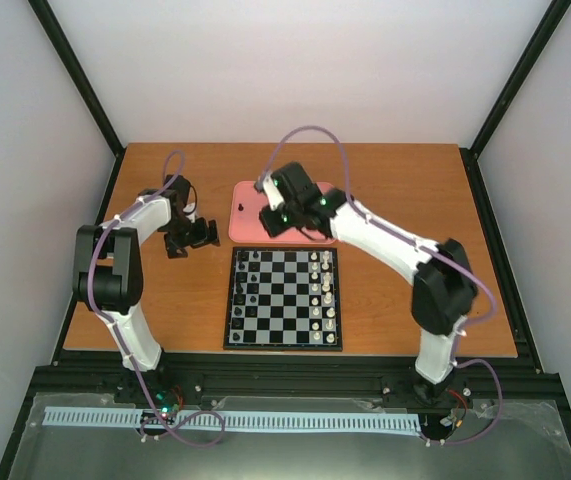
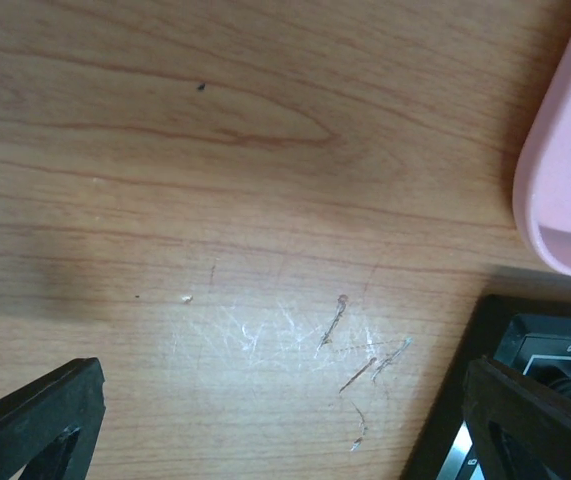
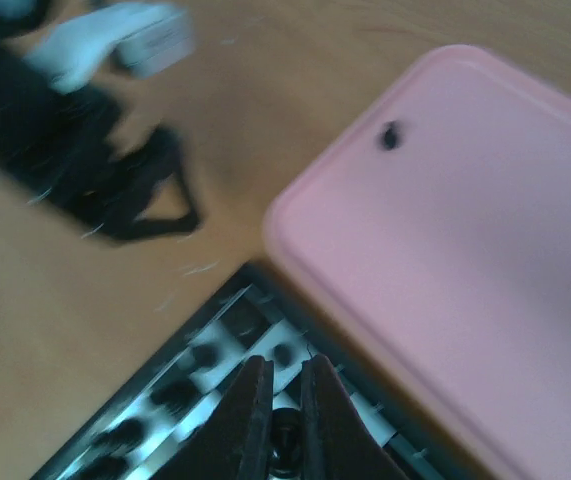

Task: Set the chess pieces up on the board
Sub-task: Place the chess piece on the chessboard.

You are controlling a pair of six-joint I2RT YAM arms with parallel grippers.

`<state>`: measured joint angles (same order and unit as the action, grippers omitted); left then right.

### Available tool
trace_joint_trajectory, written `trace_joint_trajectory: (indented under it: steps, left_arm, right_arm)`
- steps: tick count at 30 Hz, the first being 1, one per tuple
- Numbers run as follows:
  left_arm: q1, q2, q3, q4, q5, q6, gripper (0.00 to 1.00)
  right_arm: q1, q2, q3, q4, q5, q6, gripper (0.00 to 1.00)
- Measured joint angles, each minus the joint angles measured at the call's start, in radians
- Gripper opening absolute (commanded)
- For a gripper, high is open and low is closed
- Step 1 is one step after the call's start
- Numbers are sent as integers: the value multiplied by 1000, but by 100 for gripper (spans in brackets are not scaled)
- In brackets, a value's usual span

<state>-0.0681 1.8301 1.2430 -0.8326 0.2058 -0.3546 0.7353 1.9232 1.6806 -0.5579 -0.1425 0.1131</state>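
The board lies at the table's middle front. Black chess pieces stand along its left columns and white ones along its right. My right gripper hovers over the board's far left corner. In the blurred right wrist view the right gripper is shut on a small black chess piece above the board's squares. One black piece remains on the pink tray. My left gripper hangs open over bare wood, left of the board, with nothing between its fingers.
The pink tray sits just behind the board, partly under the right arm, and its corner shows in the left wrist view. The left gripper is close to the board's far left corner. Black frame posts rise at the table's back corners.
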Motion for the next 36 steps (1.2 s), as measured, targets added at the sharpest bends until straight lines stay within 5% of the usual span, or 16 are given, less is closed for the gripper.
trace_joint_trajectory:
  steps: [6,13,36]
  left_arm:
    - [0,-18,9,0,-19,0,100]
    - [0,-49,3,5,-27,0,100]
    - [0,-59,2,6,-66,0,100]
  right_arm:
    - [175,-282,-421,112,-3,48,3]
    - [299,-322,-674,201,1,98,3]
    - [410,-190,-684,417,-18,107,5]
